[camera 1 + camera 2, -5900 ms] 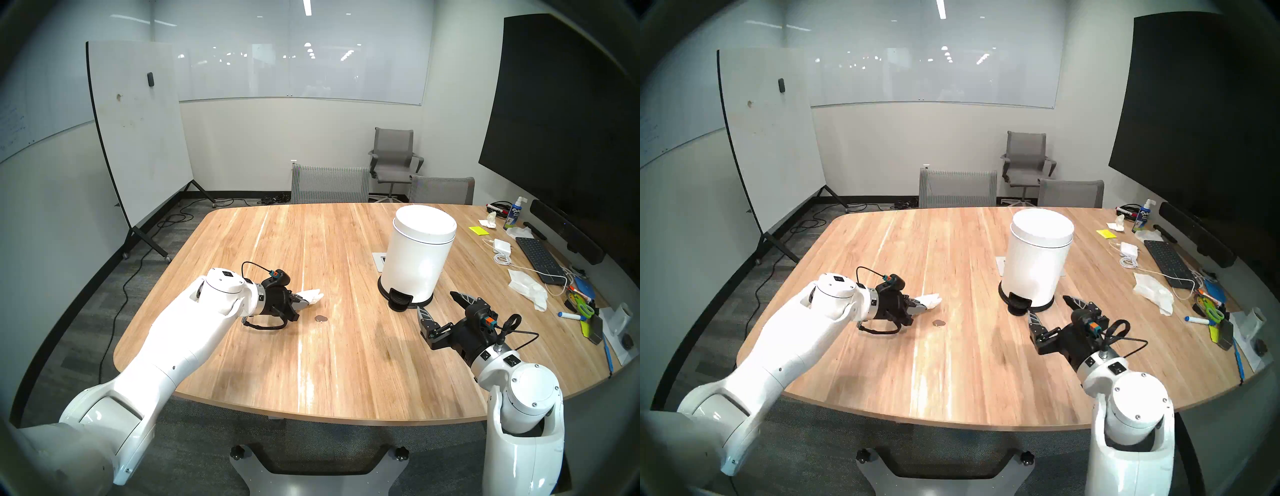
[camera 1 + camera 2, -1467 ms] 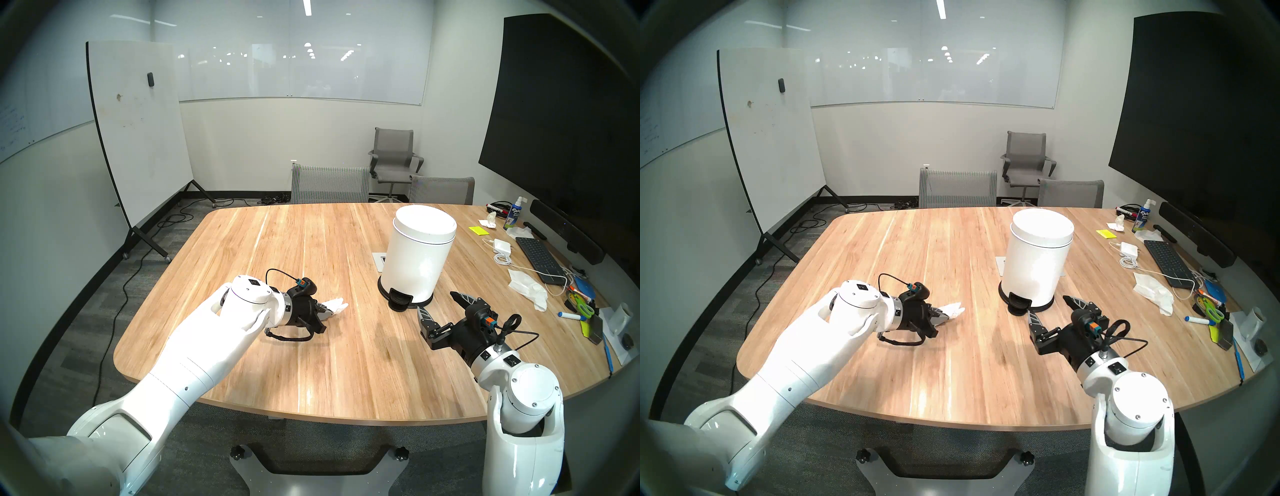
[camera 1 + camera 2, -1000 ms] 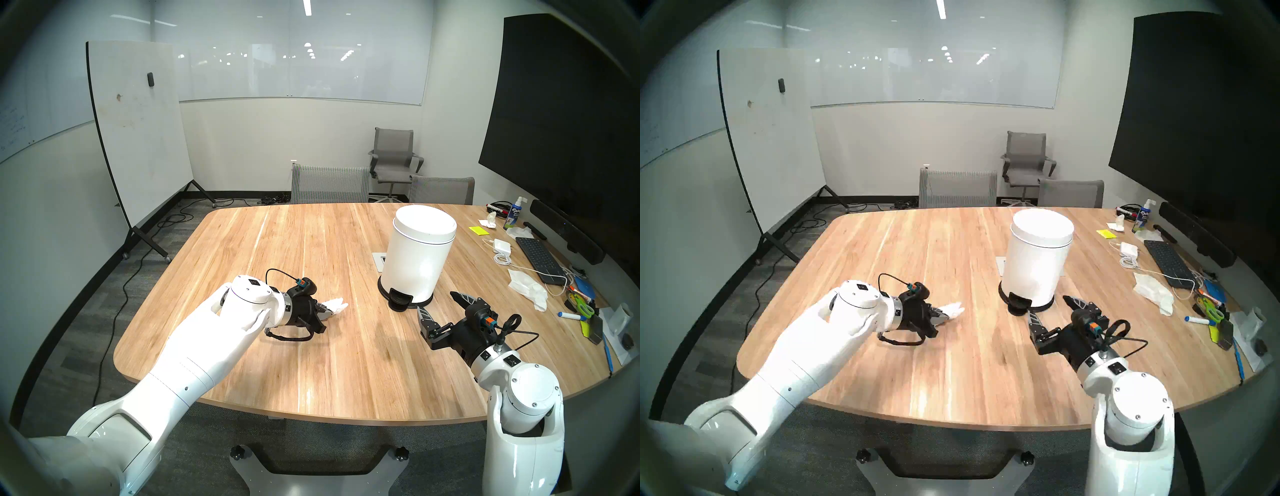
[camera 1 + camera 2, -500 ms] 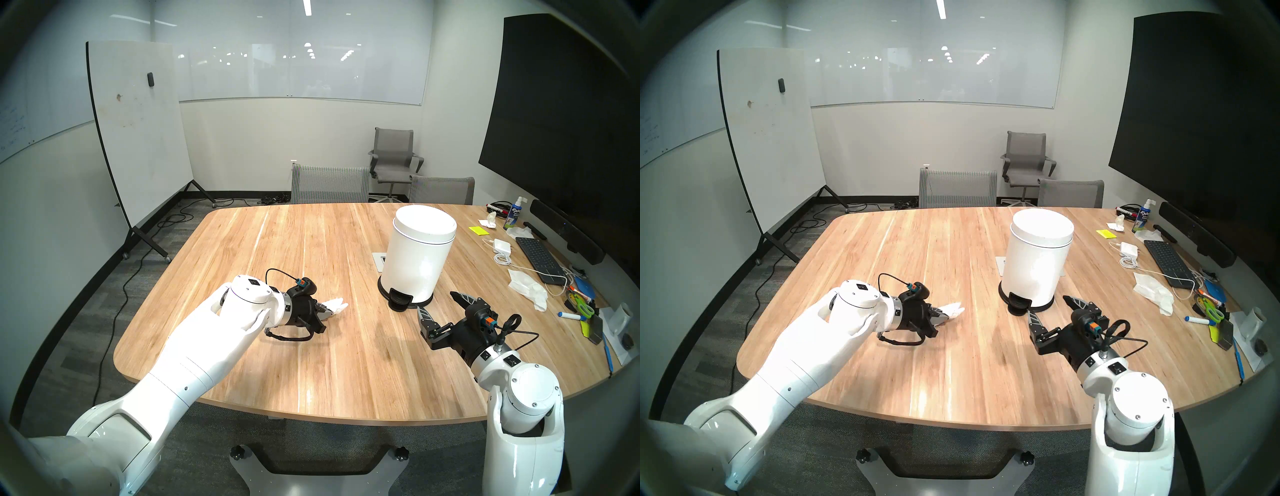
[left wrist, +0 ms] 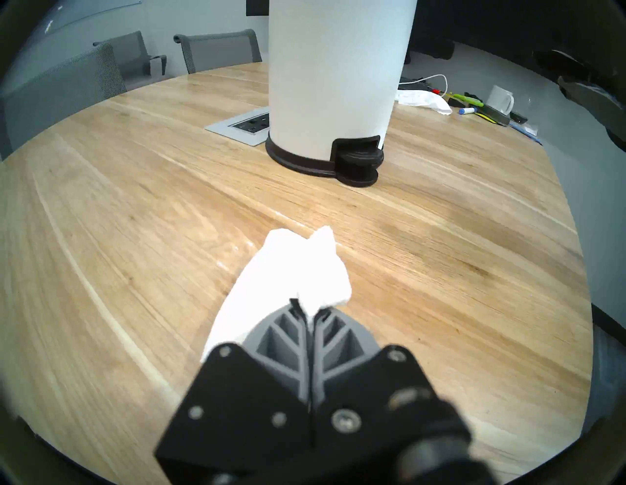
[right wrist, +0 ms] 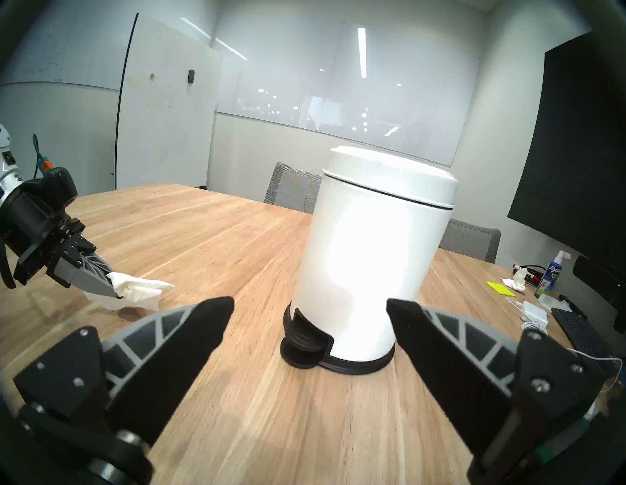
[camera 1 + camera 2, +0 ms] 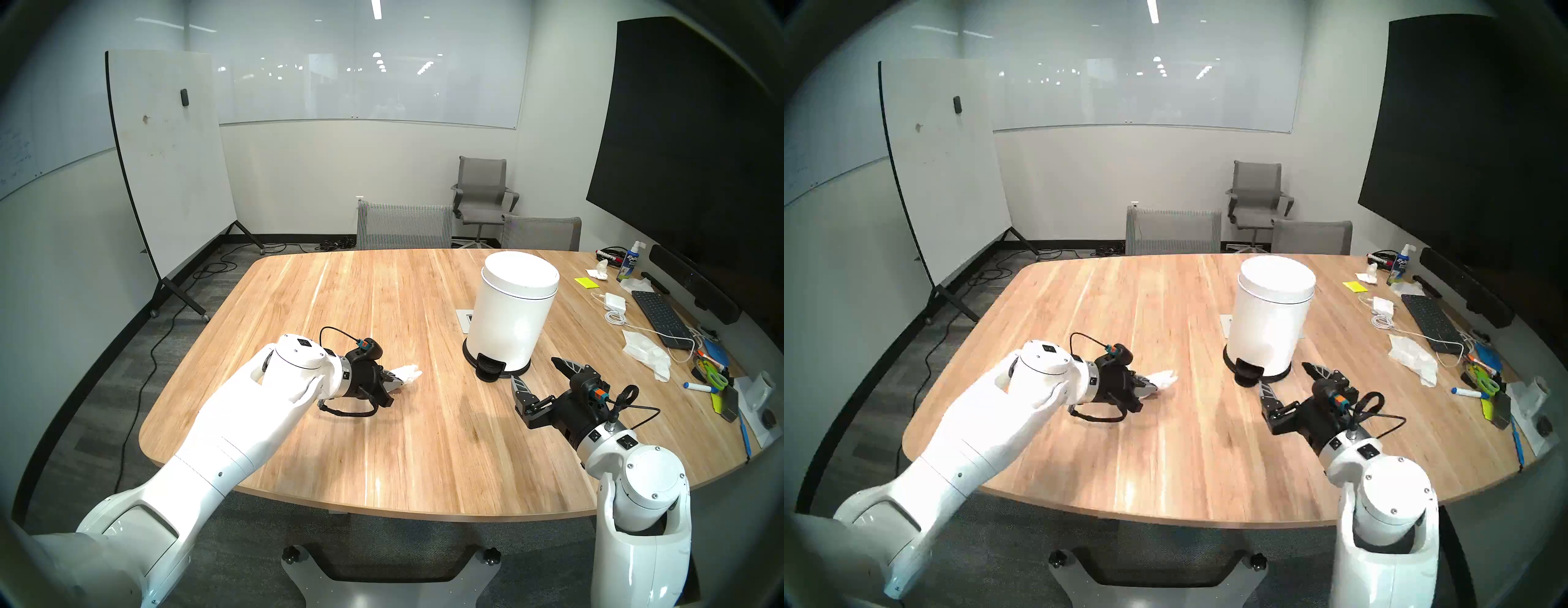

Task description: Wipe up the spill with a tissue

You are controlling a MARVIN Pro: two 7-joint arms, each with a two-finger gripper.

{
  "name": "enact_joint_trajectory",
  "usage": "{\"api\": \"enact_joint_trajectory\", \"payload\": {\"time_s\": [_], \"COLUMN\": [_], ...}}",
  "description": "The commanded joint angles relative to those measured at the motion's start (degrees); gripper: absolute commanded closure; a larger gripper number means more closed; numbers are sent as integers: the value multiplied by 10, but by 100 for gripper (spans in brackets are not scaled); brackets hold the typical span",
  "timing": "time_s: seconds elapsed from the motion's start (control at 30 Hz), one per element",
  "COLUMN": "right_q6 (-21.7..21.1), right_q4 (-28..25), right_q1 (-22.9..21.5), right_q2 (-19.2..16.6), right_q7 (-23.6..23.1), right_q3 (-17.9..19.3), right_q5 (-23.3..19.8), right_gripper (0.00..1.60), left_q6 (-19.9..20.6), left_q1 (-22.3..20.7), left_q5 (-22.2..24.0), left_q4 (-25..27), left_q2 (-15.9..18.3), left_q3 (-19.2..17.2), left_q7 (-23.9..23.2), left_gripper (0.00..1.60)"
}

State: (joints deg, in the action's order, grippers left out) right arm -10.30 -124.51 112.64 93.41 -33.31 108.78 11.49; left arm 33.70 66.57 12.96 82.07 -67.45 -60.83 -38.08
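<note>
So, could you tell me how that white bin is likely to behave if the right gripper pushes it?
The bin is tall on a narrow base, so a high push probably tips it. The table looks smooth, so a low push likely slides it.

Tissue (image 7: 408, 372) lies on the table (image 7: 382, 446), left of the bin (image 7: 509, 314); keyboard (image 7: 657, 314) far right.

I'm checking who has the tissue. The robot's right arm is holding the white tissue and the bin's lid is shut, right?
Not quite. The left gripper has its jaws shut on the white tissue. The right gripper has its jaws open and empty; the right wrist view shows both. The bin does have its lid shut.
</note>
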Motion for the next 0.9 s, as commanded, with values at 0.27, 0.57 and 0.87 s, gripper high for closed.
{"api": "enact_joint_trajectory", "payload": {"time_s": [0.27,0.57,0.87], "right_q6": [1,1,1], "right_q4": [-12,-12,-12], "right_q1": [-2,-2,-2], "right_q2": [0,0,0], "right_q7": [0,0,0], "right_q3": [-1,-1,-1], "right_q5": [0,0,0], "right_gripper": [0,0,0], "left_q6": [-13,-9,-7], "left_q1": [-9,3,16], "left_q5": [-2,-4,-3], "left_q4": [-18,-12,-2], "left_q2": [-13,-12,-7], "left_q3": [1,10,19], "left_q7": [4,10,18], "left_gripper": [160,160,160]}}
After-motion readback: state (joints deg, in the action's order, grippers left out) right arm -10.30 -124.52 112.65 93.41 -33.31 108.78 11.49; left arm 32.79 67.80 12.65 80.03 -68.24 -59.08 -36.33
